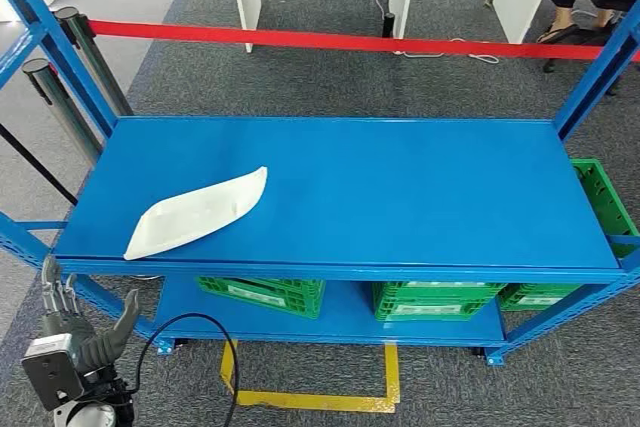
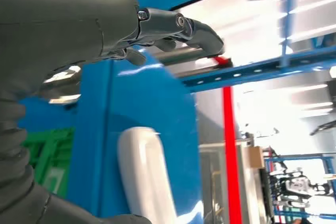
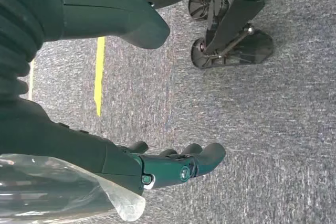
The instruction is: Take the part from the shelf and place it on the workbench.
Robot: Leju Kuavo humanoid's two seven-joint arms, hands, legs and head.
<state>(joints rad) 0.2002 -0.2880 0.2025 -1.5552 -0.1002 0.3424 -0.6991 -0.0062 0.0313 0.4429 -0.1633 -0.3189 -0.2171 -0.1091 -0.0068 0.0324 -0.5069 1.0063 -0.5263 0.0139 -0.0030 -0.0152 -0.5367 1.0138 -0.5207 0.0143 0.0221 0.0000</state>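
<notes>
One white part (image 1: 198, 213) on shelf (image 1: 392, 187) | left robot hand (image 1: 79, 342) below-left, apart, empty

White part (image 1: 198, 212), blue shelf (image 1: 377, 187), green crates (image 1: 264, 294)

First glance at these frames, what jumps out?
The long white part lying alone on the left of the bright blue shelf top, slanted across it. Next, the left hand raised low at the shelf's front left corner, fingers apart and empty, short of the part. Behind the shelf a red barrier tape runs across the grey carpet, and green crates sit on the lower level.
</notes>
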